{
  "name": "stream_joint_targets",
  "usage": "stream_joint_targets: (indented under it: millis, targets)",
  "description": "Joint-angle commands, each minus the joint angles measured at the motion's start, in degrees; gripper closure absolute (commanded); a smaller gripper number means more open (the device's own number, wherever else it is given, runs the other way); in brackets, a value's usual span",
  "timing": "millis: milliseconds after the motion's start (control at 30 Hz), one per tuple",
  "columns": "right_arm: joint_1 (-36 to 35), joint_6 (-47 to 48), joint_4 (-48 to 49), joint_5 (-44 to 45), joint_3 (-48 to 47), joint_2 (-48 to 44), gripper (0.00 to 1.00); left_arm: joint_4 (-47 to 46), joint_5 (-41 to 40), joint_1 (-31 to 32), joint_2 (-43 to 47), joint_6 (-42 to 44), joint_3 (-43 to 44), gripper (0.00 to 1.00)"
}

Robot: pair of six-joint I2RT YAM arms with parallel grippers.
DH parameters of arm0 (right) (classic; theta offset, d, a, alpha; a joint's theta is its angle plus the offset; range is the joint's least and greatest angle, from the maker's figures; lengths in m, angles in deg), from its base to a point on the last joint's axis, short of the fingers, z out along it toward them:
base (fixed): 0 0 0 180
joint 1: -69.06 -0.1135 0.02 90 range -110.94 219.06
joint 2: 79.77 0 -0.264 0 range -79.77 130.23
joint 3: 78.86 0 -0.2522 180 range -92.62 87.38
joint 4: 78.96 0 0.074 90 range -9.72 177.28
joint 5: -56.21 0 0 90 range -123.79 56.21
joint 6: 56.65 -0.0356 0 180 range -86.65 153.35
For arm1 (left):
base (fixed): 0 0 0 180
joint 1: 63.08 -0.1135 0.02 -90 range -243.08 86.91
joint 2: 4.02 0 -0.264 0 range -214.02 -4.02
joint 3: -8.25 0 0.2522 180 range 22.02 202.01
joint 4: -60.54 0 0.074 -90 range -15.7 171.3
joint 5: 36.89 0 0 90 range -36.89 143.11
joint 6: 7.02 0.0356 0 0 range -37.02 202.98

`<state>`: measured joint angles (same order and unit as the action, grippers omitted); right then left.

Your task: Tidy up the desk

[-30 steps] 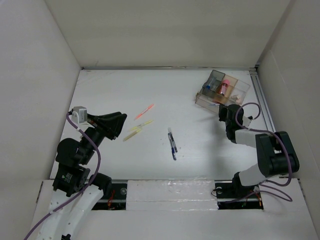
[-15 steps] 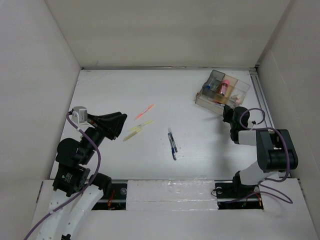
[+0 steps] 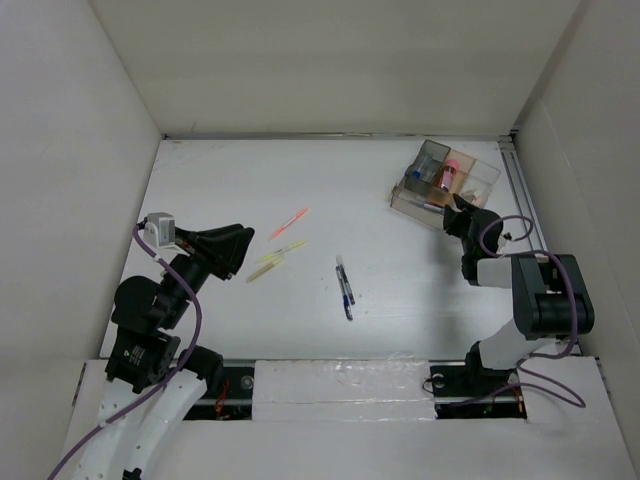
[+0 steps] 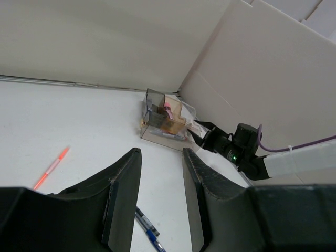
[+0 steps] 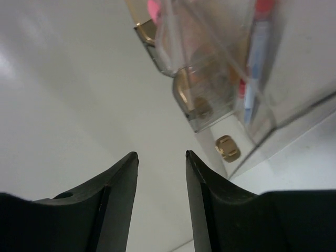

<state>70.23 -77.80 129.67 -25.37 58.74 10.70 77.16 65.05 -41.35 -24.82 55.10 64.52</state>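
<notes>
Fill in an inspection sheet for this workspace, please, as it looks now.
Surface: white desk, no spill seen.
Job's things: the desk itself; clear organizer box at its far right, a pink item inside.
Clutter: orange pen, two yellow pens, two blue pens, all loose mid-desk.
Grippers: left gripper open, empty; right gripper open, empty, close to the organizer box.
Cables: purple cable on each arm.
Surroundings: white walls; metal rail along the right edge.

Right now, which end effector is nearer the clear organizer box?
Right. The right end effector sits just beside the organizer box; left end effector is far across the desk.
</notes>
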Motion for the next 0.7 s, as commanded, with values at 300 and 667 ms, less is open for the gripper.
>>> stream_joint_targets:
  millis: [300,667]
  targets:
    - [-1.16,17.96,9.38,-15.61,-8.08,-9.18,0.76,-2.5,0.54,-0.12,-0.03,0.54,0.48,0.67]
    - [-16.18,58.65,-5.44,-48.87,-17.74,5.76,1.0,-2.5,0.71,-0.12,-0.3,0.54,0.3,0.67]
